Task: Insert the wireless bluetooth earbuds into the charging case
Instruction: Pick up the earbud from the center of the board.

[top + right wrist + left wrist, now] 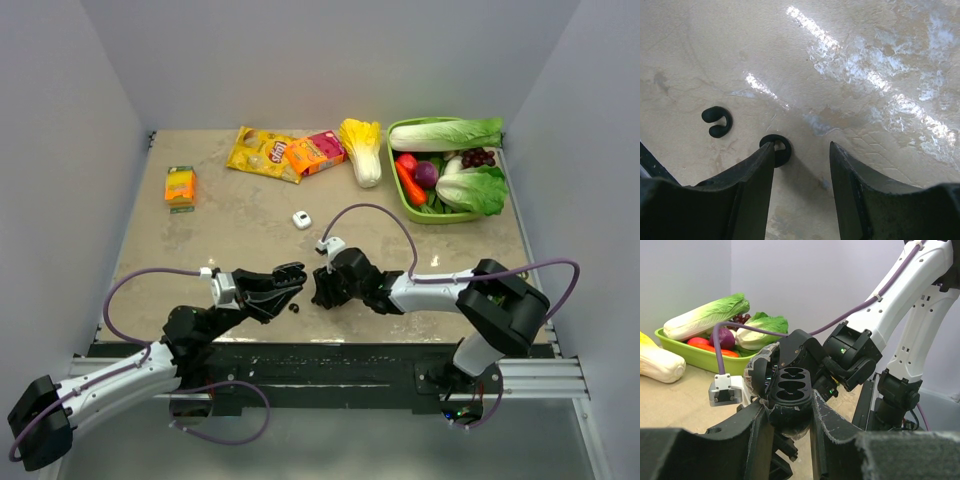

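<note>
Down on the surface (880,75), two black earbuds (717,121) lie apart, the second earbud (777,150) just beside the spread right jaws. Left jaws pinch one open charging case (790,387).

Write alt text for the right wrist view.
A black earbud lies beside one fingertip of the open right gripper, seen from above. A second earbud lies apart from it on the shiny beige table.
</note>
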